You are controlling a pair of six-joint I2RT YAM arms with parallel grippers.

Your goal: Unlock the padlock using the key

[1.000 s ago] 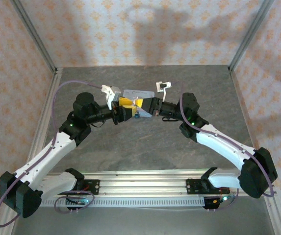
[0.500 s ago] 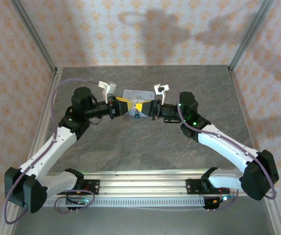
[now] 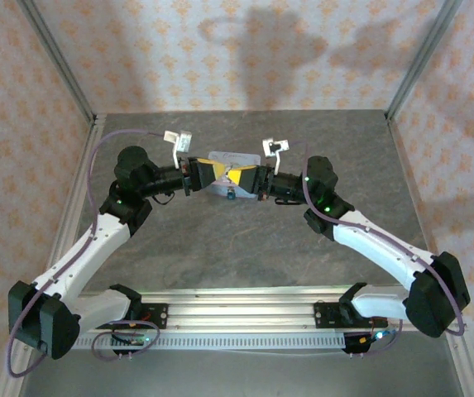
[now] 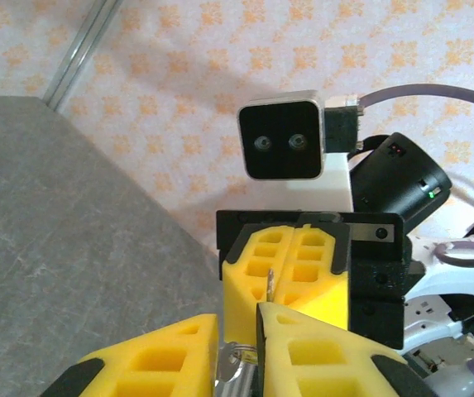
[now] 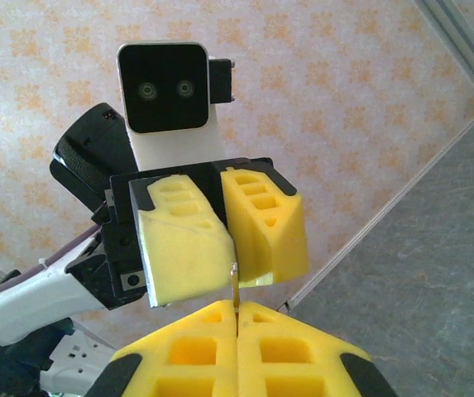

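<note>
"What stands around the desk (image 3: 245, 248)?"

"There's wallpaper (image 3: 137, 66) on three sides of it, pale pink with orange floral sprigs. Grey metal posts (image 3: 59, 58) rise at its two far corners."

"And the desk itself?"

"A grey, stone-mottled top, with a slotted aluminium rail (image 3: 237, 310) along its near edge."

"The light?"

"Soft shadows (image 3: 261, 25) fall on the wallpaper beyond its far edge."

The left end effector (image 3: 213, 173) and right end effector (image 3: 235, 177) meet tip to tip over the far middle of the surface (image 3: 237, 248), and their arms form an arch across it. A pastel tin (image 3: 235, 156) lies under the tips, and the padlock (image 3: 231, 196) hangs just below them. Inside the arch the surface lies open down to the near rail (image 3: 237, 318). Patterned walls (image 3: 21, 124) close the left, far and right sides.
</note>
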